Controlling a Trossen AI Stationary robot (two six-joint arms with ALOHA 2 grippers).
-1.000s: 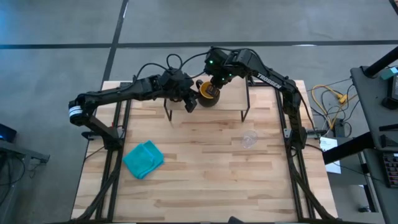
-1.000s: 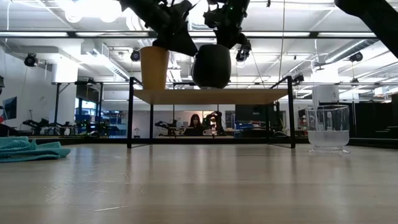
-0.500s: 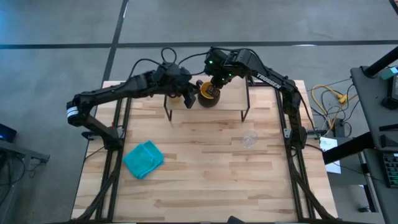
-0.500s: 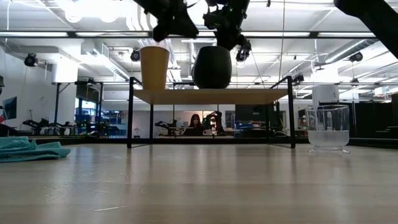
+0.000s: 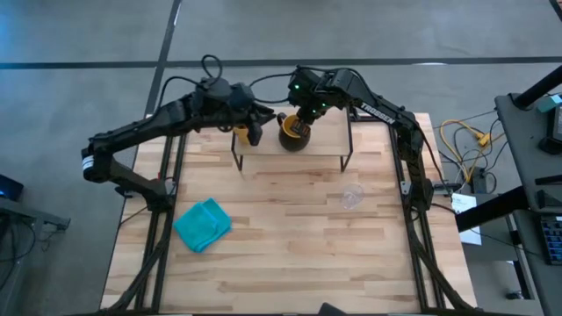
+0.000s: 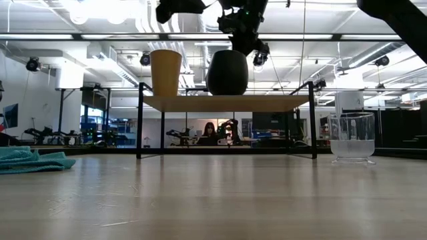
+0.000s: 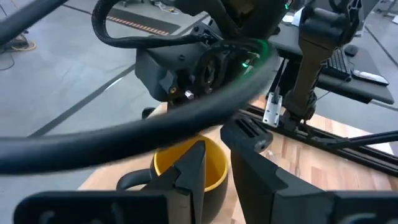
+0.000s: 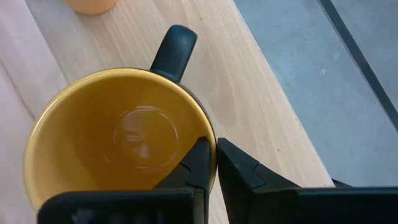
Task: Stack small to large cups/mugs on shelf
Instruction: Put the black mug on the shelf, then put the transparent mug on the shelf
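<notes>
The handleless yellow-orange cup [image 6: 165, 72] and the dark mug [image 6: 227, 72] with a yellow inside [image 8: 124, 137] both stand upright by their bases on the shelf [image 6: 267, 102]. The cup is to the left of the mug. My right gripper [image 8: 214, 146] is over the mug [image 5: 294, 133], shut on its rim. My left gripper [image 7: 216, 146] is open and holds nothing. It hangs above the shelf's left end [image 5: 255, 136], next to the cup [image 5: 240, 131]. The clear glass [image 6: 351, 137] stands on the tabletop at the right [image 5: 352, 196]. My right gripper has the mug's rim [image 8: 208, 134] about a quarter turn round from the handle [image 8: 174, 43]. One finger [image 8: 198, 163] is inside the mug and the other [image 8: 242, 169] outside. The fingers slant down from above. The mug stands upright on the shelf board.
A teal cloth [image 5: 203, 224] lies on the tabletop at the near left [image 6: 27, 160]. The shelf's thin black legs [image 6: 312, 120] stand on the far half of the table. Black cables loop above my left arm [image 5: 211, 70].
My left gripper has risen. The cup stays upright on the shelf. My right gripper and the mug have kept their place.
</notes>
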